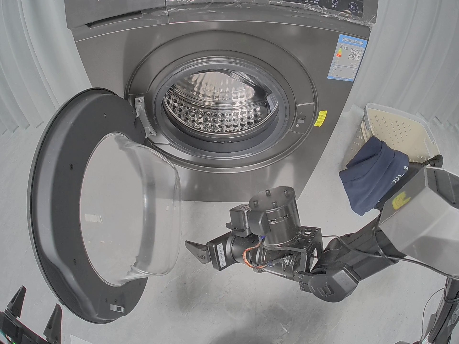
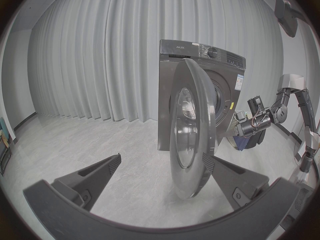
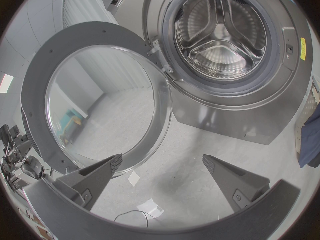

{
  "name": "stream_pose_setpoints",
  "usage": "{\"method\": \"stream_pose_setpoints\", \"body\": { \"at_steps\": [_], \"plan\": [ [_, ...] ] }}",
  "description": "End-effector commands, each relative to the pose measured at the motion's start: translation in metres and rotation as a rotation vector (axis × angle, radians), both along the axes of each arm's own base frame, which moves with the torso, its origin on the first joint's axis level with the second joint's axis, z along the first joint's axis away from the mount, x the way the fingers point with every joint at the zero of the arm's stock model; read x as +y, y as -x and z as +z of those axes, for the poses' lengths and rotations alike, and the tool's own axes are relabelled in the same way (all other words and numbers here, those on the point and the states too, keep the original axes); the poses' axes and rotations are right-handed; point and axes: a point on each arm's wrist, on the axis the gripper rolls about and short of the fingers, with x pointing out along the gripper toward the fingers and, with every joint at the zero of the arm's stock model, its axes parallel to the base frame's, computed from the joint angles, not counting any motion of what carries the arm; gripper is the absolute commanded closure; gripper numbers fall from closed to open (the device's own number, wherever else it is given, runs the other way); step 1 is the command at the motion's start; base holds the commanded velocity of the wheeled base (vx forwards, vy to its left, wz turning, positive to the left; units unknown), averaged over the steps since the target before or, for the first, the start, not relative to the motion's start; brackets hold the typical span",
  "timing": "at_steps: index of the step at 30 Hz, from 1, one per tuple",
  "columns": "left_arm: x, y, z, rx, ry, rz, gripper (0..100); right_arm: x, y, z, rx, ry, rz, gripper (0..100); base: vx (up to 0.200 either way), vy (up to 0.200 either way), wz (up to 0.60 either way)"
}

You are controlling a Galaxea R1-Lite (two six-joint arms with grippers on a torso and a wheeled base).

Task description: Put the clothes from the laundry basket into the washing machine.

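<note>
A grey front-loading washing machine (image 1: 220,120) stands ahead with its round door (image 1: 86,201) swung wide to the left and its steel drum (image 1: 217,103) holding nothing I can see. To its right a cream laundry basket (image 1: 399,132) has a dark blue garment (image 1: 372,174) draped over its front rim. My right gripper (image 1: 196,250) hangs open and empty low in front of the machine, left of the basket and below the drum opening. My left gripper (image 1: 36,311) is open at the lower left, near the door's outer edge; in the left wrist view the door (image 2: 190,130) stands edge-on.
Pale curtains (image 2: 100,67) line the walls around the machine. The grey floor (image 3: 186,170) in front of the drum has a small white tag and a thin cable lying on it. My right arm's elbow (image 1: 425,211) sits close to the basket.
</note>
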Motion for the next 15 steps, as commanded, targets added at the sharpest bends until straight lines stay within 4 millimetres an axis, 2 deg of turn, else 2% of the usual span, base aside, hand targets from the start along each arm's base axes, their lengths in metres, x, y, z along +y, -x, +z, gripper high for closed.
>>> {"method": "stream_pose_setpoints", "body": {
  "at_steps": [1,2,7,15],
  "plan": [
    [0.0,0.0,-0.004,0.003,-0.001,0.0,0,0.001,-0.004,0.003,-0.02,-0.022,-0.004,0,-0.2,0.0,0.0],
    [0.0,0.0,-0.004,0.003,-0.001,0.0,0,0.001,-0.004,0.003,-0.02,-0.022,-0.004,0,-0.2,0.0,0.0],
    [0.0,0.0,-0.004,0.003,0.0,0.0,0,0.016,-0.009,-0.003,-0.027,-0.032,0.006,0,0.0,0.0,0.0],
    [0.0,0.0,-0.004,0.003,0.0,0.0,0,0.055,-0.021,-0.013,-0.06,-0.075,0.038,0,0.0,0.0,0.0]
  ]
}}
